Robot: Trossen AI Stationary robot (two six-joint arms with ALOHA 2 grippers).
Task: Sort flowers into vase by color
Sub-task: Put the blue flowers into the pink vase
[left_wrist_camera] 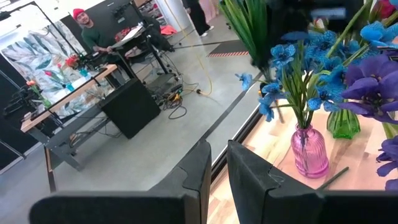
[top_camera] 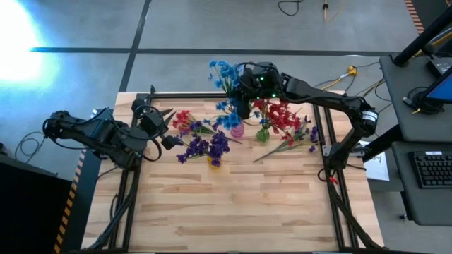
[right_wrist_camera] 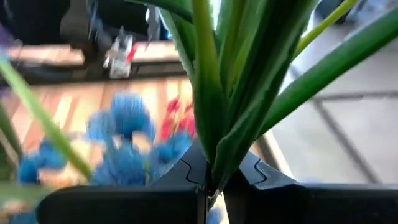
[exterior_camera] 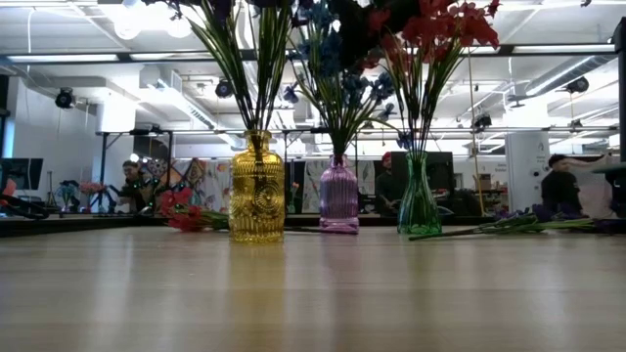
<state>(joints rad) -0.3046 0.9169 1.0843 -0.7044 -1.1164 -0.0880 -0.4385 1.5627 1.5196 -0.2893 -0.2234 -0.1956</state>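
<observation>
A pale wooden table (top_camera: 233, 204) fills the lower middle of the high view, with grey floor beyond it. At the upper centre of that view the right gripper (top_camera: 244, 92) hangs over the row of vases, its fingers pinched shut on the green stems of a blue sprig (top_camera: 223, 73); the right wrist view shows those stems (right_wrist_camera: 214, 112) clamped between the pads, their long axis running up the view, across the pads.

Just below it in the frame stands the pink vase (top_camera: 236, 130), already holding blue blooms, so the sprig probably has to come down into that neck. The green vase (top_camera: 263, 134) with red flowers sits to its right, the yellow vase (top_camera: 214, 161) with purple ones lower left. Loose sprigs (top_camera: 293, 144) lie at right centre.

The left gripper (top_camera: 164, 130) waits at left centre, fingers closed on nothing.
</observation>
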